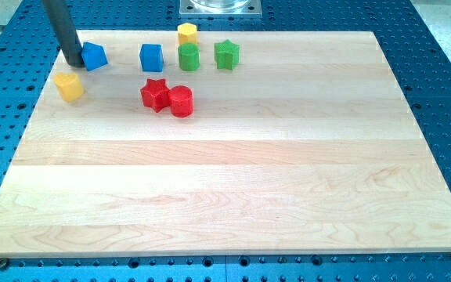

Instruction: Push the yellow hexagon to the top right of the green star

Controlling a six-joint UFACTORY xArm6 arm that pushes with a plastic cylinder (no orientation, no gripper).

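Note:
A yellow hexagon [187,34] sits at the board's top edge, just above a green cylinder [189,56]. The green star [226,55] lies to the right of that cylinder, below and to the right of the hexagon. A second yellow block [70,86], whose shape is hard to make out, lies near the board's left edge. My tip [77,63] is at the top left. It touches or nearly touches the left side of a blue block [94,56] and is just above the left yellow block. It is far to the left of the hexagon and the star.
A blue cube [151,57] lies left of the green cylinder. A red star [154,95] and a red cylinder [181,102] touch each other below them. The wooden board [233,196] rests on a blue perforated table. A metal mount [221,7] stands beyond the board's top edge.

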